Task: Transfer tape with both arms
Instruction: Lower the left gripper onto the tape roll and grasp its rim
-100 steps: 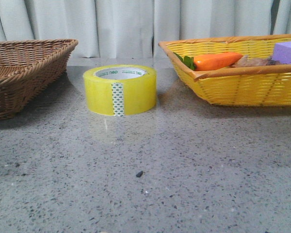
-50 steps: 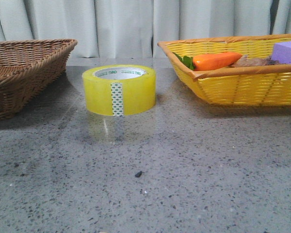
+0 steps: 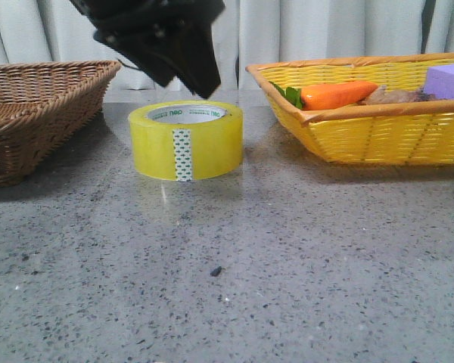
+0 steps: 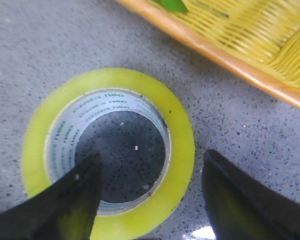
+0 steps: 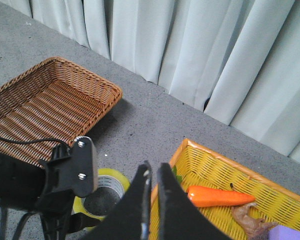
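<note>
Left gripper (image 4: pixel 147 192) hung open over the glossy yellow tape roll (image 3: pixel 187 141), one finger above its core (rigid, light, slick); the wall looked the best hold.

Tape hemmed by two baskets, open table in front

The tape (image 3: pixel 186 140) stands between the brown basket (image 3: pixel 38 113) and the yellow basket (image 3: pixel 363 113), with bare table (image 3: pixel 287 287) on both flanks. The left gripper (image 3: pixel 163 41) occupies the space directly above; one finger (image 4: pixel 65 200) is over the core, the other outside.

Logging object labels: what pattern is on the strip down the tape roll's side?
White with small green dots, on the yellow tape; clearest in the front view.
</note>
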Tool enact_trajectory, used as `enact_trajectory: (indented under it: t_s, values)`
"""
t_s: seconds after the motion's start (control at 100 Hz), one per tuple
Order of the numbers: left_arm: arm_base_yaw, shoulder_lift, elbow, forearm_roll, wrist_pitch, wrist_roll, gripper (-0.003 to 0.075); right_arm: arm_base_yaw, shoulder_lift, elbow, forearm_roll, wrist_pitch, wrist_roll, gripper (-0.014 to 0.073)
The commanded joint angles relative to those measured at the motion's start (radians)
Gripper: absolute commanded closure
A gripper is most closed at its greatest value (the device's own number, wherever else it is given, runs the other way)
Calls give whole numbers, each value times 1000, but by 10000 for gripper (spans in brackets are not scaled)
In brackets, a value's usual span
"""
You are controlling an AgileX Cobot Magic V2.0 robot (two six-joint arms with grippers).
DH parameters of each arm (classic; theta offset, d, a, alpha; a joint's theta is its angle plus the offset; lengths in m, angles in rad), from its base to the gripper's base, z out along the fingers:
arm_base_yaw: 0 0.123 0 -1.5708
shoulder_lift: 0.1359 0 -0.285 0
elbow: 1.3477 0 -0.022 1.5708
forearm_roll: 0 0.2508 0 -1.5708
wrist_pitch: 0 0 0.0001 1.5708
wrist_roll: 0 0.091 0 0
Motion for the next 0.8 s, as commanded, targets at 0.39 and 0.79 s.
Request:
enact_trajectory:
  t_s: [0.39, 0.79]
  values:
    - [-8, 90, -60, -22, -30, 12, 336, -3, -29, -25, -32, -58, -9, 668]
    - [-8, 96, -63, -22, -31, 32, 741, -3, -29, -25, -35, -52, -9, 668]
